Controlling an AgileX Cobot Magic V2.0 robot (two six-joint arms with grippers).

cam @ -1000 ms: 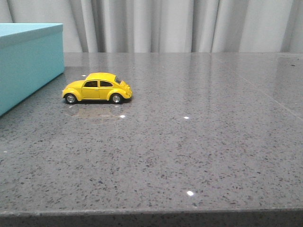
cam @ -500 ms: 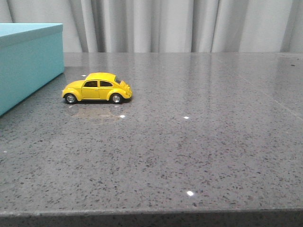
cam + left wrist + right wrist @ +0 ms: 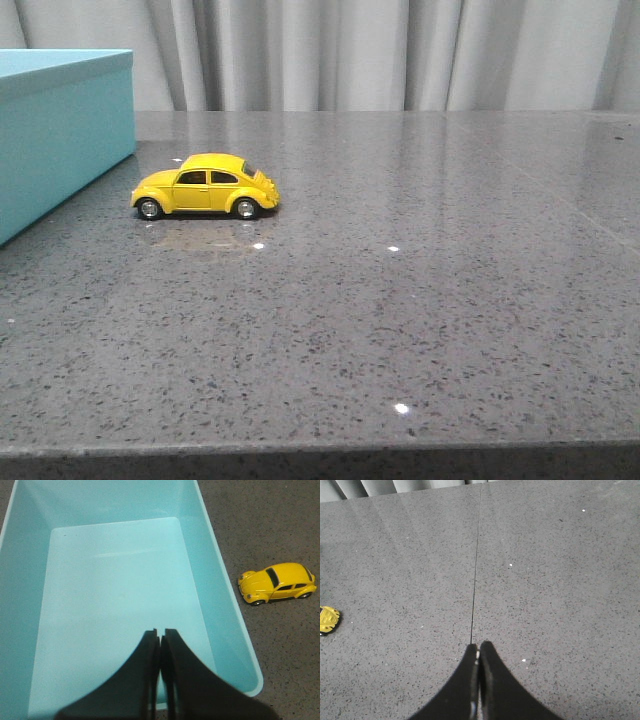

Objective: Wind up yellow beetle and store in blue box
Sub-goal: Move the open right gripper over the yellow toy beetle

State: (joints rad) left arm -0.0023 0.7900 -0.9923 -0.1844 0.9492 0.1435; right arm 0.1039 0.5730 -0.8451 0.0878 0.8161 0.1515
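Observation:
The yellow beetle point(image 3: 205, 187) stands on its wheels on the grey table, just right of the blue box point(image 3: 60, 130) at the far left. From the left wrist view the blue box point(image 3: 227, 610) is open and empty, with the yellow beetle point(image 3: 276, 583) on the table beside it. My left gripper point(image 3: 160, 632) hangs above the box interior, shut with nothing between its fingers. My right gripper point(image 3: 478, 646) is shut and empty above bare tabletop, and a sliver of the yellow beetle point(image 3: 328, 619) shows at that view's edge. Neither gripper appears in the front view.
The speckled grey stone table point(image 3: 420, 300) has a thin seam line point(image 3: 474, 575) running across it. Grey curtains point(image 3: 380, 50) hang behind the far edge. The table's front edge point(image 3: 320, 450) lies close to the camera.

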